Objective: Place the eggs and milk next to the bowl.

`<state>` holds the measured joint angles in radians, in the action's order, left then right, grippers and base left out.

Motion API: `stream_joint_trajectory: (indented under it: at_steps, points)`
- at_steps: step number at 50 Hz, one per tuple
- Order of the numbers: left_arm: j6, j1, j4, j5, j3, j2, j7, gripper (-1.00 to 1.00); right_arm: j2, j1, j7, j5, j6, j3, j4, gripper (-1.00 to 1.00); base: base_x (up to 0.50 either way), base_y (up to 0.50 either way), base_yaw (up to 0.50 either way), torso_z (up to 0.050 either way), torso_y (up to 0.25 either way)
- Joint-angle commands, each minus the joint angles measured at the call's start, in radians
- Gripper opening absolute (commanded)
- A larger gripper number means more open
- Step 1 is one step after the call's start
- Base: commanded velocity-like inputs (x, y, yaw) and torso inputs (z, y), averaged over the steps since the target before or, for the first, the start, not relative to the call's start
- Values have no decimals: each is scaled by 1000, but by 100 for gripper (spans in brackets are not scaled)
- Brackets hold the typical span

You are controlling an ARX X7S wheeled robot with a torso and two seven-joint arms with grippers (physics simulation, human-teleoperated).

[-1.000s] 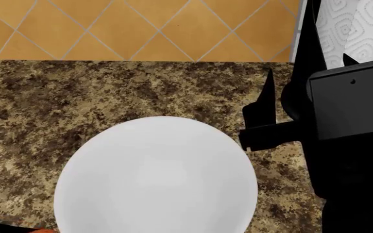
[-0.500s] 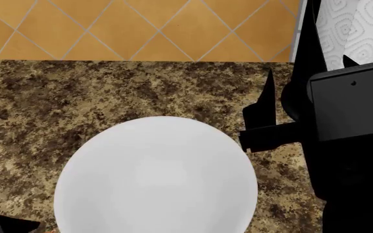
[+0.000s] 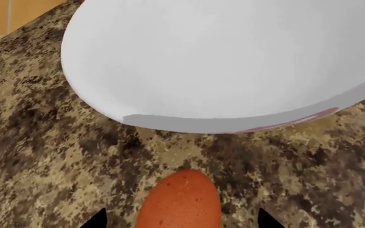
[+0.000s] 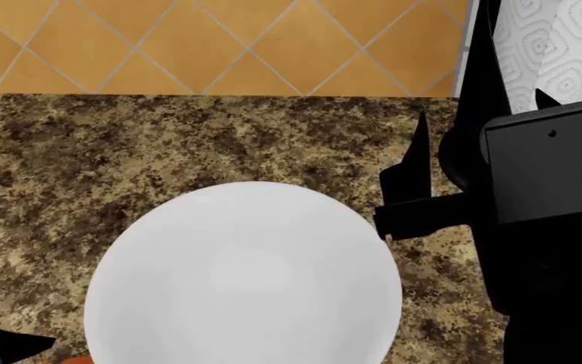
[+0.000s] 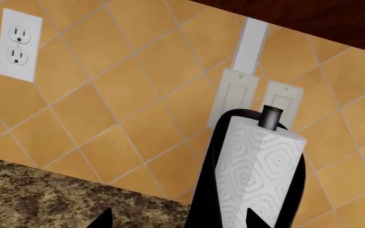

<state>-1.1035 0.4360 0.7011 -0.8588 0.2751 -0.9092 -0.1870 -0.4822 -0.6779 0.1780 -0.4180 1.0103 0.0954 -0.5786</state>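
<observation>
One orange-brown egg [image 3: 179, 199] is seen in the left wrist view, lying on the speckled brown granite counter [image 3: 49, 142] just beside the rim of the large round plain white bowl [image 3: 233, 61], with a narrow strip of counter between them. Two black tips of the left gripper [image 3: 180, 219] fingers [image 3: 97, 219] are shown on either side of the egg, set apart from it, so the fingers are read as released. A thin pale pink sliver is glimpsed under the bowl's near edge; what it is cannot be told.

From the head view, the white bowl [image 4: 242, 277] is seen in the lower middle of the counter [image 4: 89, 152], before an orange tiled wall [image 4: 210, 42]. The right gripper [image 4: 412, 189] is held beside the bowl's right rim; whether its fingers are parted or clenched cannot be told. A white patterned paper-towel roll [image 4: 554, 45] stands behind it.

From the right wrist view, the paper-towel roll [image 5: 258, 175] on its black stand [image 5: 211, 185] is shown against the tiles, with a white wall outlet [image 5: 19, 45] off to one side. No milk carton is shown in any view.
</observation>
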Motion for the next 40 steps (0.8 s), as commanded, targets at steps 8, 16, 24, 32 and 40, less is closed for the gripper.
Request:
stream_joint_trajectory:
  at_steps: [8,16,24,32,40]
  points:
    - [-37,-29,104,-152,-155,-60,66,100,0,6,4,-8,-3,-5,-6,100,0,0,0,0,0]
    - [-29,-79,144,-220,-241,-94,98,100,-1,6,5,-9,-7,-3,-4,100,0,0,0,0,0]
    - [6,-202,166,-271,-378,-142,123,100,1,8,5,-12,-11,-5,-4,100,0,0,0,0,0]
    - [23,-301,181,-325,-508,-165,142,100,-4,13,6,-18,-10,-13,-11,100,0,0,0,0,0]
    - [23,-393,191,-380,-656,-172,162,100,-4,17,3,-19,-22,-14,-4,100,0,0,0,0,0]
